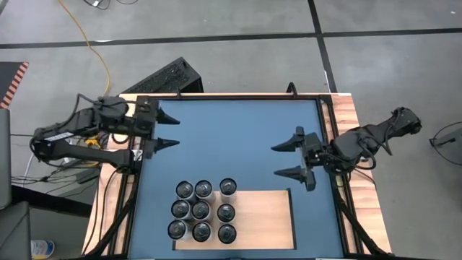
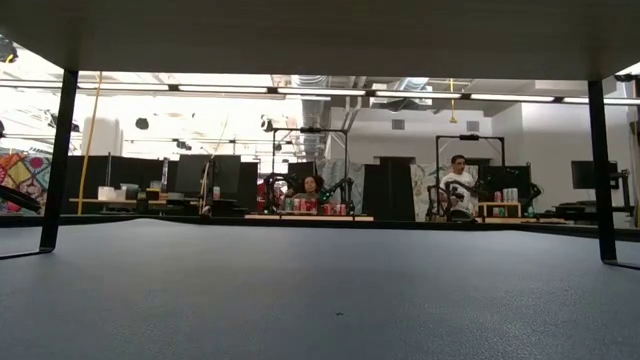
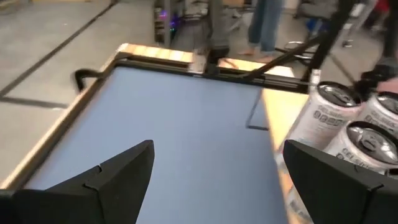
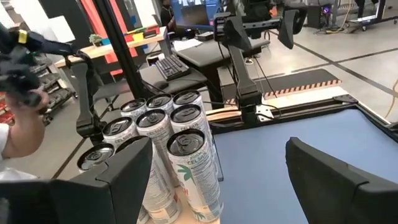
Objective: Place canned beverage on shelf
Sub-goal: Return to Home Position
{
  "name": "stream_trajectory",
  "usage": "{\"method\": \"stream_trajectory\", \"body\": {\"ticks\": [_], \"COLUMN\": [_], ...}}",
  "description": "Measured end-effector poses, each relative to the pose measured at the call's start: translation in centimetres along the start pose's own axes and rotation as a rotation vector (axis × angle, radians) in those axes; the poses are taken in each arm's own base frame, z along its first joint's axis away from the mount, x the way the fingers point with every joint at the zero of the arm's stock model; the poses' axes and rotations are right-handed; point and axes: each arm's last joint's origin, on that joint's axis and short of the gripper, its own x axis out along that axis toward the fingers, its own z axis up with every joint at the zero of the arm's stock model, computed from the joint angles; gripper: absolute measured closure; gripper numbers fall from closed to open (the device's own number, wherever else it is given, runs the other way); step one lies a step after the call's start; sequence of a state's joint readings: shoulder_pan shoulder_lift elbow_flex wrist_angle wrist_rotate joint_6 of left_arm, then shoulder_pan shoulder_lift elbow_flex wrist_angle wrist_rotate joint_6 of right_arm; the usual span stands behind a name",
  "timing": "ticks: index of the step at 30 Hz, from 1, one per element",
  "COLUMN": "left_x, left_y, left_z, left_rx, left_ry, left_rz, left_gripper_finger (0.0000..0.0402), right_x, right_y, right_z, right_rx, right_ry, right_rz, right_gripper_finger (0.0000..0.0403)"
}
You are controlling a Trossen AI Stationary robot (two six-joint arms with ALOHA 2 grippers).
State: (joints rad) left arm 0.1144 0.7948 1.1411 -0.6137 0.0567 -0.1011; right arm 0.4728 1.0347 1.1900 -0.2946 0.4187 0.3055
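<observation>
Blue table top (image 1: 231,137) fills a frame of narrow wooden side strips (image 1: 351,130), and it lies bare between the 2 arms. The left gripper (image 1: 178,131) hangs over one side of the blue, its 2 dark fingers spread wide with nothing between them. The right gripper (image 1: 274,160) faces it from the opposite side, well apart, and its fingers are likewise spread and empty. The tips of both point inward, toward each other.

The shelf (image 1: 263,220) stands on black legs above the table top. One corner of it is near the right gripper, just off that gripper's fingertips and not beneath them. From the left gripper the shelf sits farther off, diagonally across the blue.

9 cans (image 1: 200,210) stand upright in 3 rows of 3 on the end of the shelf farther from the right gripper. The end closer to that gripper is bare wood. Neither gripper touches a can.

From the right wrist the cans show ahead, past one of the spread fingers (image 4: 124,180), as a tight cluster with white labels and silver tops. From the left wrist 3 of them show off to one side, beyond a finger (image 3: 329,180).

At table height the surface runs level to a room of desks, where 2 seated people (image 2: 312,186) show far behind
</observation>
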Motion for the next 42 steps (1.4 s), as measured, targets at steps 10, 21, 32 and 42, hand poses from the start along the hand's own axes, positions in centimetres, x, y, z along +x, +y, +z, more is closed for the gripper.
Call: {"method": "stream_trajectory", "body": {"ticks": [10, 21, 32, 42], "left_x": [2.3, -3.0, -0.9, -2.1], "left_y": [-1.2, -1.2, -0.7, -0.1], "left_z": [-2.6, -2.3, -5.3, -9.3], "left_rx": [0.089, 0.117, 0.109, 0.007], "left_ry": [-0.111, -0.274, -0.297, -0.327], "left_rz": [-0.199, -0.189, -0.104, -0.136], "left_gripper_finger": [0.0058, 0.0058, 0.0058, 0.0058], "right_x": [-1.3, -7.4, -10.9, -13.4], "right_y": [-0.7, -3.5, -6.3, -8.9], "right_z": [0.8, 2.3, 0.5, -4.8], "right_rx": [-0.129, -0.077, 0.001, 0.137], "right_ry": [-0.035, -0.099, -0.179, -0.305], "right_rz": [-0.003, -0.026, -0.116, -0.117], "right_gripper_finger": [0.0060, 0.0061, 0.0061, 0.0061]}}
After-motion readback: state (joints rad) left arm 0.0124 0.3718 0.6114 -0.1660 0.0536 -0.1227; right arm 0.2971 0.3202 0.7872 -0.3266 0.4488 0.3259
